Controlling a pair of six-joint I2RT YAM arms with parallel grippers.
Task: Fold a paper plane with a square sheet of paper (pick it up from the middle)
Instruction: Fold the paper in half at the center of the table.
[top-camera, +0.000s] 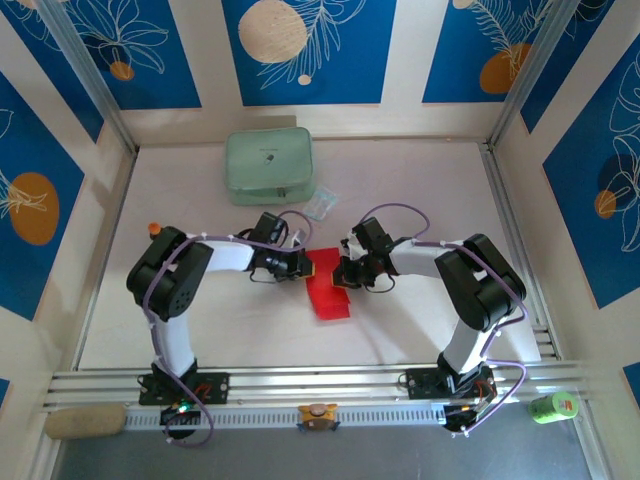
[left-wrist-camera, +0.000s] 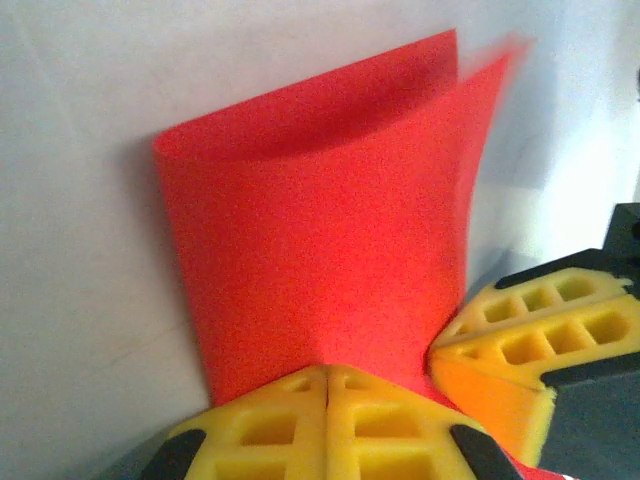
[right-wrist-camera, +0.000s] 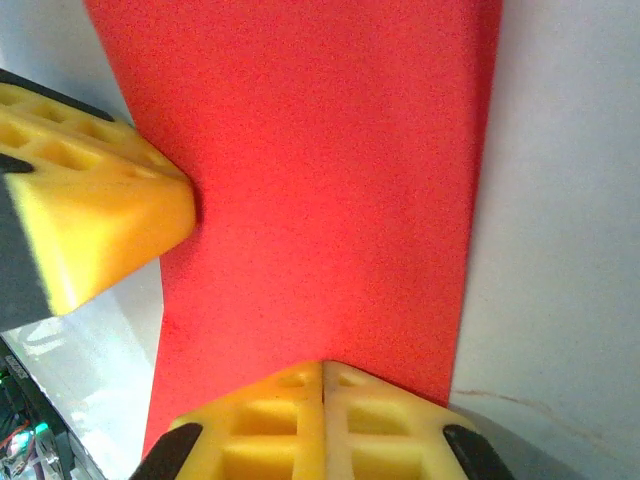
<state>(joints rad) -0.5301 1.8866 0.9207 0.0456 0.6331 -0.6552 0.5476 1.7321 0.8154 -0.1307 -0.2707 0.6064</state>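
The square sheet of paper (top-camera: 328, 293) is bright red and doubled over. Its two layers curl apart at the far edge in the left wrist view (left-wrist-camera: 320, 220). It sits mid-table between both arms. My left gripper (top-camera: 303, 266) is shut on one edge of the sheet, its yellow fingertips pressed together (left-wrist-camera: 328, 372). My right gripper (top-camera: 341, 272) is shut on the opposite edge (right-wrist-camera: 323, 368), with the red paper (right-wrist-camera: 320, 180) spreading out from its tips. Each wrist view catches the other gripper's yellow fingers (left-wrist-camera: 530, 340) (right-wrist-camera: 90, 220) against the paper.
A pale green pouch (top-camera: 268, 166) lies at the back of the white table (top-camera: 420, 180), with a small clear plastic packet (top-camera: 322, 203) beside it. Metal frame posts and patterned walls enclose the table. A green object (top-camera: 552, 405) sits off the near right corner.
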